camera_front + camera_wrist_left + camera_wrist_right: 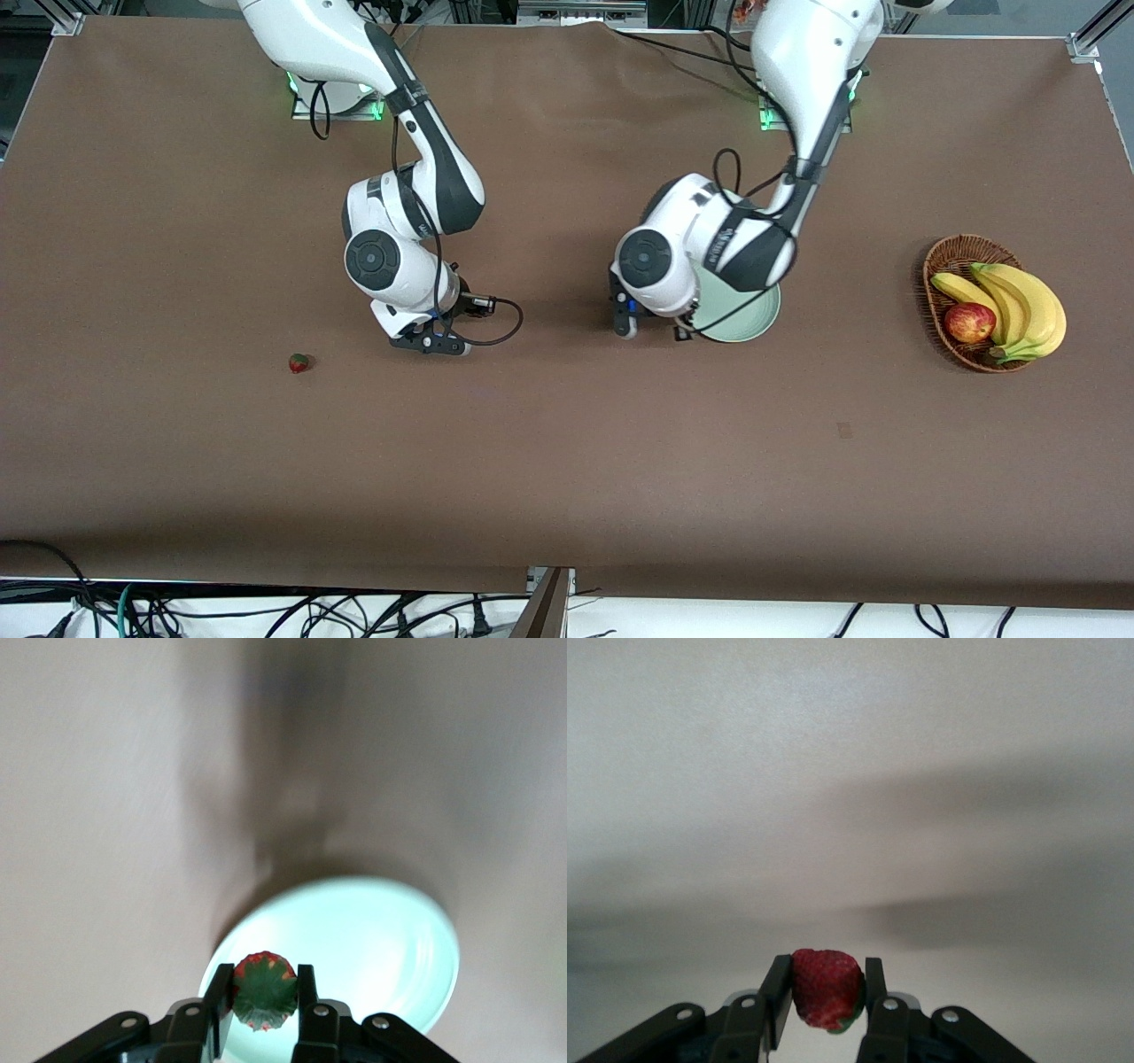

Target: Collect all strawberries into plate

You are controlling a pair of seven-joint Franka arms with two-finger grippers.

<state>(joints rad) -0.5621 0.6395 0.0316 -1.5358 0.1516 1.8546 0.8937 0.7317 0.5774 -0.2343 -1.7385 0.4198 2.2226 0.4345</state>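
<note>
The pale green plate (746,321) lies mid-table, partly covered by the left arm. My left gripper (654,330) hangs over the plate's rim toward the right arm's end. In the left wrist view the left gripper (263,979) is shut on a strawberry (262,994), green cap showing, with the plate (381,939) below. My right gripper (430,344) hovers over bare table. The right wrist view shows the right gripper (826,974) shut on a red strawberry (824,990). Another strawberry (299,362) lies on the table toward the right arm's end.
A brown wicker basket (941,266) with bananas (1019,306) and a red apple (968,322) stands toward the left arm's end of the table. The brown table surface (567,461) stretches wide toward the front camera.
</note>
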